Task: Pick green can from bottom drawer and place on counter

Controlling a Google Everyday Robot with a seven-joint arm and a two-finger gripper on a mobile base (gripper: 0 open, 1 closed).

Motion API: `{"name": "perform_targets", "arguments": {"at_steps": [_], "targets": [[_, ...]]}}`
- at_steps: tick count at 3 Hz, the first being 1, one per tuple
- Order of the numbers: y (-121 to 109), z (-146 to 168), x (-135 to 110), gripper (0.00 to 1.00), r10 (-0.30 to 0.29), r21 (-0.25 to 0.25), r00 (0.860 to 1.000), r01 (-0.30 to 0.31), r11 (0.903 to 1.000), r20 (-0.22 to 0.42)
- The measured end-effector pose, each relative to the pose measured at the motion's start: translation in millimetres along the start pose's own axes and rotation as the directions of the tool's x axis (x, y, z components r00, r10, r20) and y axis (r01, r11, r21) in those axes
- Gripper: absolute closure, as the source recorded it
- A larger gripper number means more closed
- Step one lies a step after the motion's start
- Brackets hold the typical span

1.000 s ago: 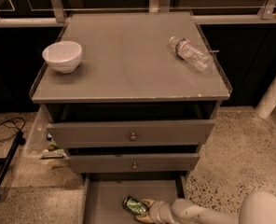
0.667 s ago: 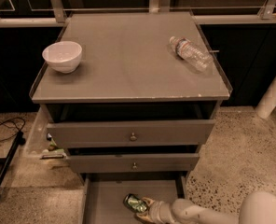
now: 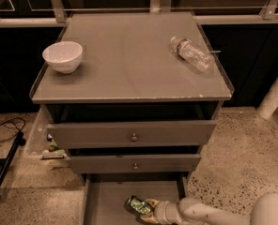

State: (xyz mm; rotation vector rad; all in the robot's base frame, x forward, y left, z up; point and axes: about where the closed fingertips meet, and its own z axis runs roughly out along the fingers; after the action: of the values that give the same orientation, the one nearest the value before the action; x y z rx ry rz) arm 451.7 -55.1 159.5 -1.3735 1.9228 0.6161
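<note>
Camera view, looking down the cabinet front. Small shiny mottled-green metal can (image 3: 138, 205) is held just above the floor of the shallow grey bottom drawer (image 3: 106, 200), which is pulled open. White two-finger gripper (image 3: 147, 209) reaches in low from the right on its pale arm (image 3: 200, 212). Its yellowish fingers (image 3: 154, 202) look closed onto the can's right end, 1 on each side. Can just lifted.

Broad flat grey counter (image 3: 129, 55) above carries a white ceramic bowl (image 3: 62, 56) at left and a clear plastic water bottle (image 3: 191, 54) lying at right.

Risks, as judged:
- The hold is at 1 end only, so the slick can may pivot or slip on the lift.
- 2 grey upper drawers (image 3: 133, 134) overhang the tray, so a straight rise could knock can or wrist against them.
- A set-down beside the bottle could roll it.
</note>
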Motion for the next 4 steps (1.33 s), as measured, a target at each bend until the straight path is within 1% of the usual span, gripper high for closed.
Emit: {"name": "perform_targets", "arguments": {"at_steps": [1,2,3,4], "targets": [[0,-35,-19,1.00,-0.019,-0.005,0.999,0.019,0.9998,0.034],[-1,-73,-39,1.00,-0.056,0.013,0.998,0.055,0.9984,0.042],[-9,-116,-62,1.00,-0.101,0.053,0.994,0.099,0.9937,0.043],[-20,-168,-94,1.00,-0.175,0.093,0.984,0.172,0.9807,0.027]]}}
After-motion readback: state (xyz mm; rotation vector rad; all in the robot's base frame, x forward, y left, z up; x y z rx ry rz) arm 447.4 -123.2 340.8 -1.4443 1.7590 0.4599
